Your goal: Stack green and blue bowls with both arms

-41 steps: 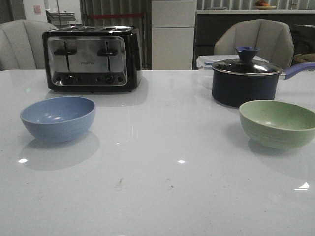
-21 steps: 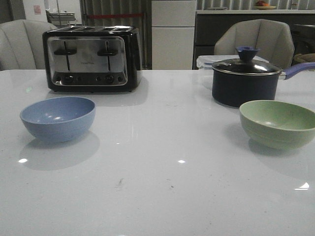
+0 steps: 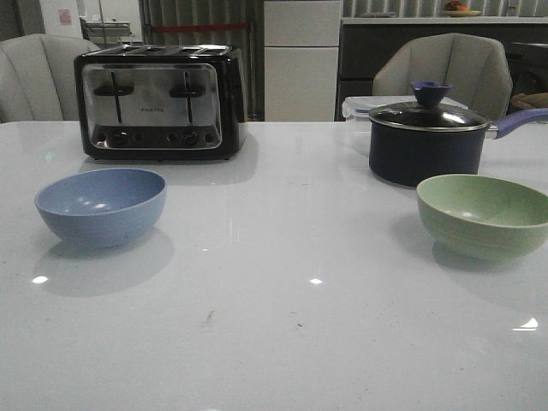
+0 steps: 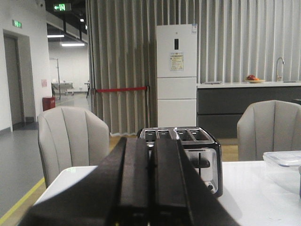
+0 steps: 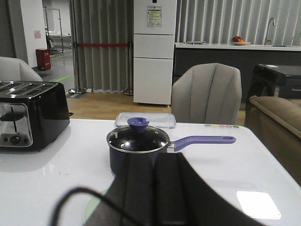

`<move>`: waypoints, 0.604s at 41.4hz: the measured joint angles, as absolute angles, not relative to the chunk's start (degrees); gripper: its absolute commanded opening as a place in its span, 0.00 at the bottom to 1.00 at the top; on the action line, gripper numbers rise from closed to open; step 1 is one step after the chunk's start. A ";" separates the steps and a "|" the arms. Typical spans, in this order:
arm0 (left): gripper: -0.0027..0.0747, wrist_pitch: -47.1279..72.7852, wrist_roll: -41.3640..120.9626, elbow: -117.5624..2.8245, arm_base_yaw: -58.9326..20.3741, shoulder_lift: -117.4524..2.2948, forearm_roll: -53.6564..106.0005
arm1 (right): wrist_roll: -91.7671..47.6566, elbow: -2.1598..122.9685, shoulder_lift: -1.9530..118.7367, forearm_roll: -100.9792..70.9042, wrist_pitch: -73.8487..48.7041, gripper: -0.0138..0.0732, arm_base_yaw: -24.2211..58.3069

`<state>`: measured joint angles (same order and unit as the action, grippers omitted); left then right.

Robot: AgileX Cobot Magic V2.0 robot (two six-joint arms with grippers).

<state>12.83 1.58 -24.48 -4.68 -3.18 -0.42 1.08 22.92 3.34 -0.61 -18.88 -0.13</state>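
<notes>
The dusty blue bowl (image 3: 101, 205) sits upright and empty on the white table at the left. The pale green bowl (image 3: 483, 214) sits upright at the right, in front of the saucepan. Neither arm shows in the front view. In the left wrist view my left gripper (image 4: 151, 141) is shut and empty, held level and pointing at the toaster; no bowl shows there. In the right wrist view my right gripper (image 5: 154, 157) is shut and empty, pointing at the saucepan; a sliver of the green bowl (image 5: 90, 209) shows beside the fingers, mostly hidden.
A black and chrome toaster (image 3: 160, 101) stands at the back left. A dark lidded saucepan (image 3: 426, 142) with a purple-blue handle stands at the back right, a clear lidded box (image 3: 358, 107) behind it. Grey chairs (image 3: 443, 73) stand beyond the table's far edge.
</notes>
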 measured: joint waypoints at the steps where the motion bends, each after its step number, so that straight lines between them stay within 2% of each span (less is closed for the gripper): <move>1: 0.15 14.42 1.58 -25.92 -4.68 -3.97 0.00 | 1.08 24.30 4.64 -0.61 -19.93 0.19 -0.13; 11: 0.15 28.67 1.58 -38.70 -4.68 -14.70 0.00 | 1.08 37.47 17.83 -0.61 -33.60 0.19 -0.13; 25: 0.15 41.06 1.58 -39.11 -4.68 -23.96 0.40 | 1.08 37.65 31.44 -0.61 -39.06 0.19 -0.13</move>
